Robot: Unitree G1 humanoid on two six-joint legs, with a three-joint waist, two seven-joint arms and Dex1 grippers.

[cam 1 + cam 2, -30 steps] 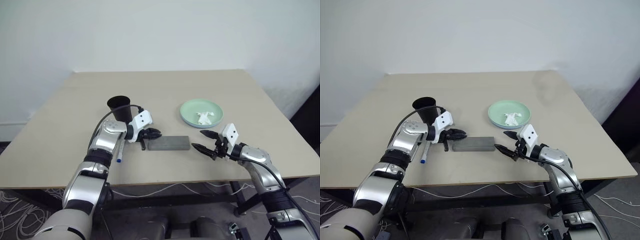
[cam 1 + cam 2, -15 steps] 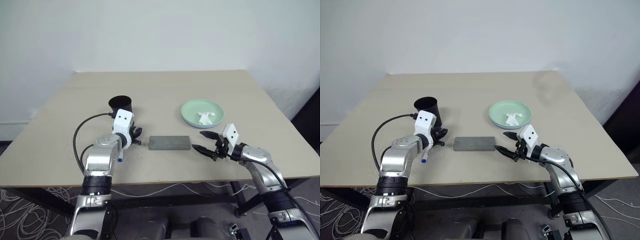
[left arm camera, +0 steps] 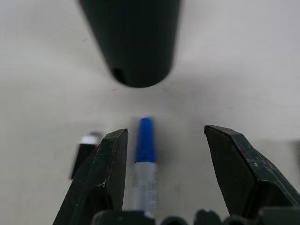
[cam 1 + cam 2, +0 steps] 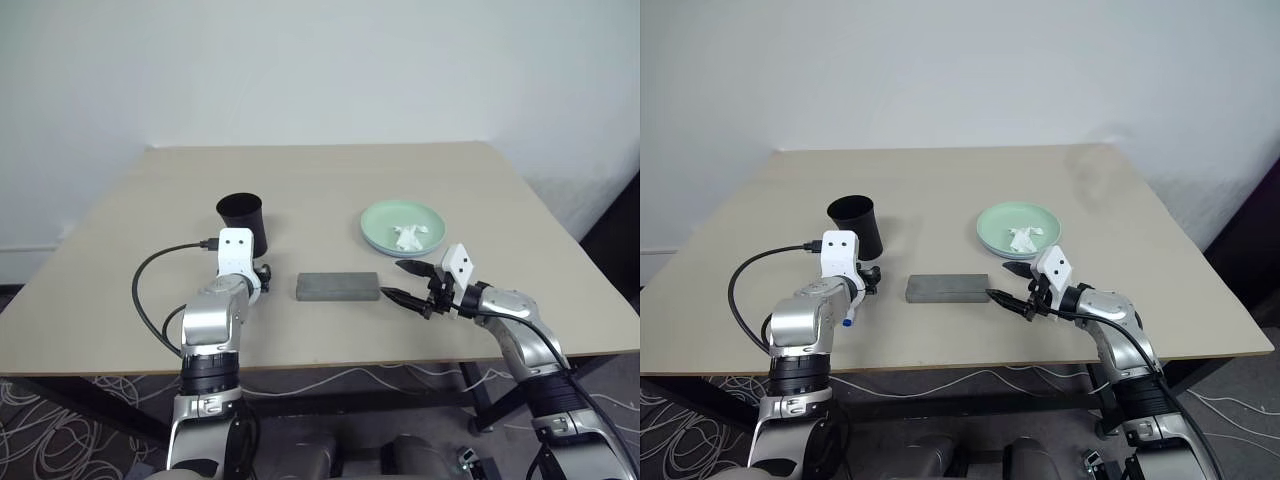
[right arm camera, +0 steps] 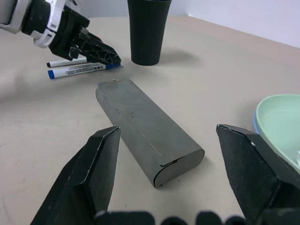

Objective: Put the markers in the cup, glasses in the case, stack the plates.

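Left gripper (image 3: 164, 173) stood wide, straddling blue-capped marker (image 3: 144, 159) flat on table (image 4: 330, 180) just before cup (image 4: 242, 222), apparently lined up for pickup; black-capped marker (image 3: 84, 151) beside it.

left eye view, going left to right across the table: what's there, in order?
Black cup → grey case → right gripper, with the stacked plates farther back above it. The left gripper sits below the cup, so it is left out of the order.
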